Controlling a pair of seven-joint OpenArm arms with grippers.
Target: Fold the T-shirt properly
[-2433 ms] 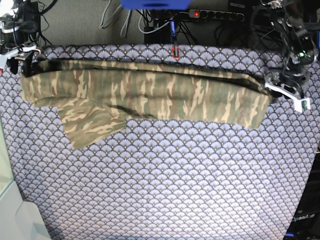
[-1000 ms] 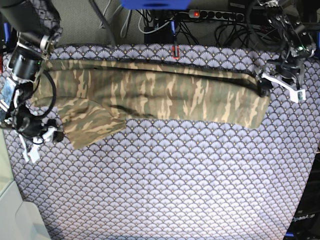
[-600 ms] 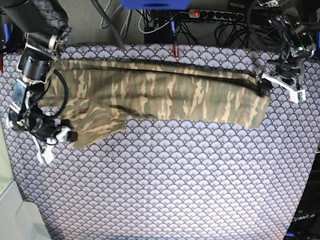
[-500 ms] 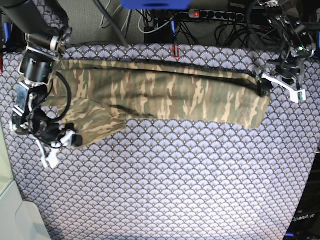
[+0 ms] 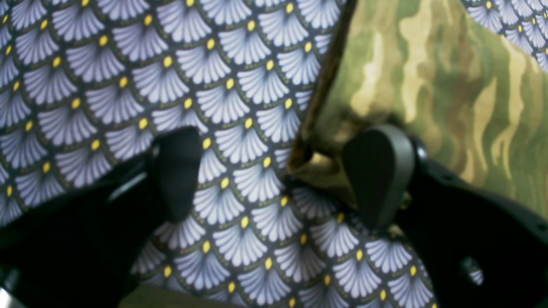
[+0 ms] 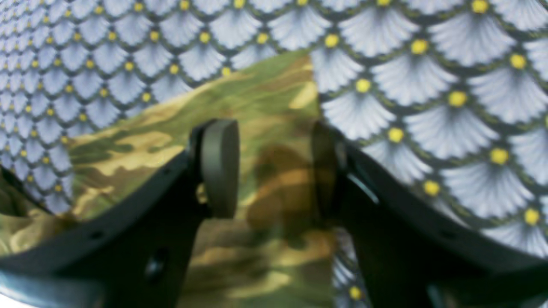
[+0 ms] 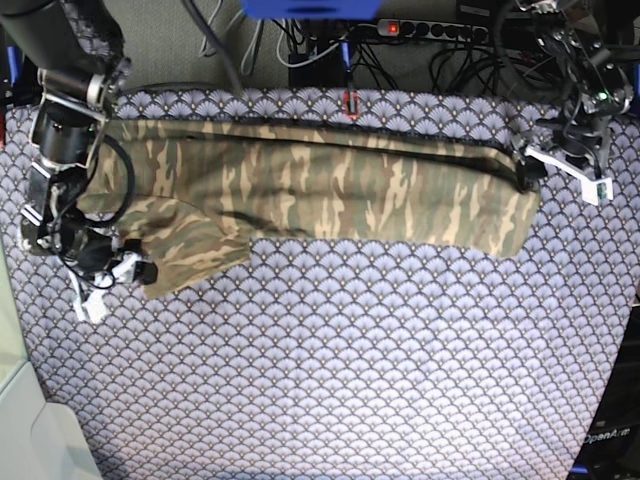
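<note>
Base view: T-shirt (image 7: 300, 190) folded into a long camouflage band across the far half of the scallop-patterned cloth (image 7: 340, 370), one sleeve flap sticking out toward the near side at the view's left end. Right arm reaching down along that left edge, wrist bent inward, right gripper (image 7: 118, 275) low at the sleeve's outer corner. Left arm folded in from the far right corner, left gripper (image 7: 540, 168) sitting at the band's other end. Right wrist view: right gripper (image 6: 274, 171) with jaws parted and nothing pinched between them, straddling the sleeve corner of the T-shirt (image 6: 257, 111), fabric lying flat beneath. Left wrist view: left gripper (image 5: 276, 175) spread wide, one finger (image 5: 177, 171) over bare cloth (image 5: 128, 77), the other over the edge of the T-shirt (image 5: 428, 85), folded corner lying between them, not clamped.
</note>
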